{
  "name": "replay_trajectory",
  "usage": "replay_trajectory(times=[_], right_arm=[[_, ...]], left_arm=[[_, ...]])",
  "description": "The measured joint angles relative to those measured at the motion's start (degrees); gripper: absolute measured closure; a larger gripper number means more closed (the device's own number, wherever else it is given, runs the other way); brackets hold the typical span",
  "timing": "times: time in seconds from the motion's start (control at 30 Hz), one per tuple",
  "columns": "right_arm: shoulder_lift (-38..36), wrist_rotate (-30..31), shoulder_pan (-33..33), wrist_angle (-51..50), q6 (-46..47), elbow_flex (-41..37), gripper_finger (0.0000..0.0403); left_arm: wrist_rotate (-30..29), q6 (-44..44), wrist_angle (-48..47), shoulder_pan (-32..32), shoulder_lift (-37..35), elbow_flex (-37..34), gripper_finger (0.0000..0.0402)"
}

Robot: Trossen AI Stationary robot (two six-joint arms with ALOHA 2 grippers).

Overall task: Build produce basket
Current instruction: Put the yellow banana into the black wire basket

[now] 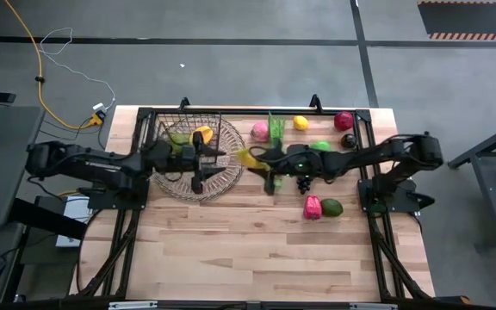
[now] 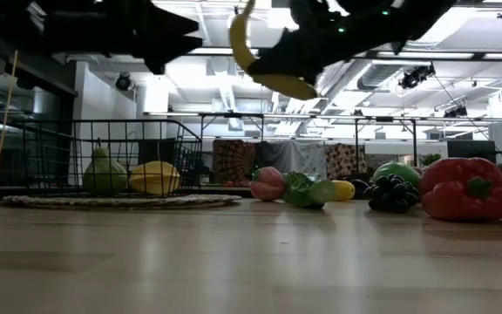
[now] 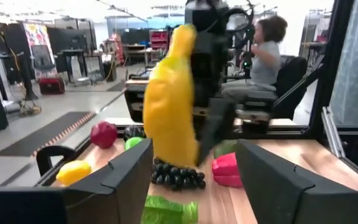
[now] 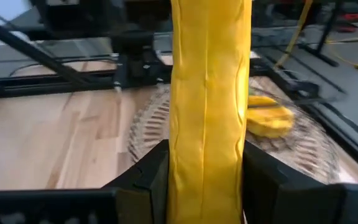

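Two grippers meet by the wire basket on the wicker tray from above — the right gripper carries a banana. Low view: banana high off the table, a pear in the basket. Left wrist: left gripper spread wide, empty. Right wrist: fingers clamp the banana.

The high view looks straight down on the pale wooden table; the low view looks level across it. Both wrist views sit close to one long yellow banana, near the centre.
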Motion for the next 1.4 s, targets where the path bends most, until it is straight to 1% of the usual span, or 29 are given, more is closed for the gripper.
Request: replay_trajectory(times=[0.1, 0.2, 0.3, 0.5, 0.6, 0.7, 0.87, 1.0, 1.1, 1.17, 1.3, 1.4], right_arm=[[3.3, -1.2, 0.8, -2.7, -1.9, 3.7, 0.0273], [5.7, -0.4, 1.5, -6.2, -3.2, 6.9, 0.0273], [7.1, -0.3, 1.9, -7.3, -3.9, 8.7, 0.0273], [7.8, -0.6, 2.2, -7.8, -4.5, 9.4, 0.0273], [7.7, -0.6, 2.2, -8.1, -4.5, 9.4, 0.0273], [7.7, -0.6, 2.2, -8.4, -4.5, 9.4, 0.0273], [7.7, -0.6, 2.2, -8.5, -4.5, 9.3, 0.0271], [7.7, -0.6, 2.2, -8.6, -4.5, 9.3, 0.0259], [7.7, -0.3, 2.3, -8.6, -5.6, 9.3, 0.0238], [7.7, 1.6, 2.6, -8.5, -6.0, 9.3, 0.022], [7.3, 5.7, 3.1, -8.7, -6.7, 9.3, 0.0186], [6.3, 6.9, 3.2, -9.9, -7.5, 9.3, 0.0165]], left_arm=[[0.0, -0.1, 0.0, -0.2, 3.9, 2.0, 0.0158], [0.0, 0.0, 0.0, -0.6, 6.6, 3.3, 0.0138], [0.7, 0.0, 0.1, -1.1, 8.2, 4.2, 0.0123], [0.7, 2.0, 0.3, -1.9, 9.2, 5.6, 0.0123], [0.9, 3.0, -0.6, -2.0, 9.2, 5.6, 0.0137], [0.9, 3.3, -1.8, -2.0, 8.7, 5.6, 0.0165], [0.9, 4.5, -3.4, -2.0, 8.6, 5.6, 0.0233], [0.9, 5.2, -3.4, -1.9, 8.6, 5.6, 0.0287], [0.2, 6.1, -3.4, -1.9, 8.6, 5.6, 0.0291], [-0.7, 6.0, -3.8, -1.9, 8.6, 5.6, 0.0291], [-5.7, 6.5, -7.0, -1.9, 7.9, 5.5, 0.0284], [-7.8, 6.7, -10.1, -1.4, 5.6, 5.5, 0.0279]])
